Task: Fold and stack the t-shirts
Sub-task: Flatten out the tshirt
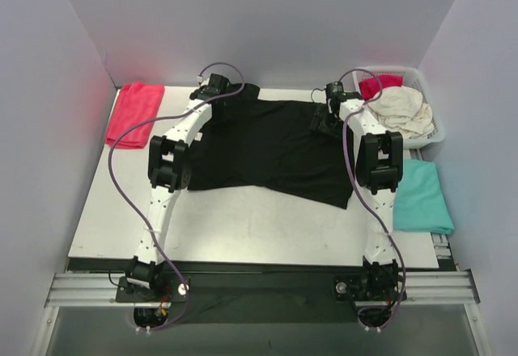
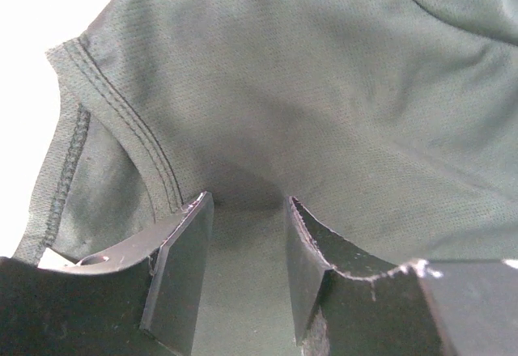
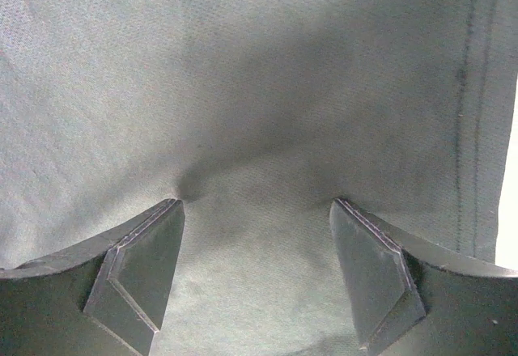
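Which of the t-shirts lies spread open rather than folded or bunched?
The black t-shirt, mid-table; the red t-shirt and teal t-shirt lie folded at the sides.

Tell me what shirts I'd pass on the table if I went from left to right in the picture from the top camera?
red t-shirt → black t-shirt → teal t-shirt

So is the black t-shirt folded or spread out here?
Spread out. The black t-shirt lies flat and wide across the table, sleeves out toward its left end; no folded-over layer shows.
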Controlling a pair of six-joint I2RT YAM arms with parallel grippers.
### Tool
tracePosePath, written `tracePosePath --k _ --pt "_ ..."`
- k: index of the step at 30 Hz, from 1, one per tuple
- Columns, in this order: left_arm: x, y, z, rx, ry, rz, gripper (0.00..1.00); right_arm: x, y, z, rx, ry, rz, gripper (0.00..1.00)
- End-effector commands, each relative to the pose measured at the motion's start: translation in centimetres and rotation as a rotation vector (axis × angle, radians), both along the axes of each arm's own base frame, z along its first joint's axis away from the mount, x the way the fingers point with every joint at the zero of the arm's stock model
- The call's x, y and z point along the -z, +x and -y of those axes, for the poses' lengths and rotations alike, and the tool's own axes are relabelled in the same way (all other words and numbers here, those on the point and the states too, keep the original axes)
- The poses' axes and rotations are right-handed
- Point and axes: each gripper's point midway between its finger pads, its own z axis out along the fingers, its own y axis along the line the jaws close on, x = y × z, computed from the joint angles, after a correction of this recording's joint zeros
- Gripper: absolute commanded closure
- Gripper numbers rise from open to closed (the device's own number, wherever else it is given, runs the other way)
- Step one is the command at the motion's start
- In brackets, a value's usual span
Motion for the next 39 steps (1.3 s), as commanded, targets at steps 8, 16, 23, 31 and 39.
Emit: tracePosePath --k 8,16,23,31,39 --pt "-11.4 1.2 -0.7 0.119 0.007 0.326 0.50 -9.1 1.7 1.3 -0.004 -0.040 0.201 0.27" --pt "-15.7 -6.0 -3.0 0.069 0.037 0.366 0.50 -11.6 -1.7 -0.1 -0.025 -0.062 0.237 0.27" --pt "-11.4 -12.6 -6.1 -0.008 0.077 0.252 0.50 -9.5 -9.7 -1.4 -0.065 -0.080 0.202 0.28" --pt "-7.6 -15.6 -7.7 -0.048 0.045 0.153 0.50 -7.7 -15.6 -1.3 -0.065 -0.075 0.193 0.28" --pt "-4.3 -16.0 -8.9 -0.117 -0.018 0.087 0.54 -6.1 -17.2 -0.5 -0.055 -0.099 0.157 0.28"
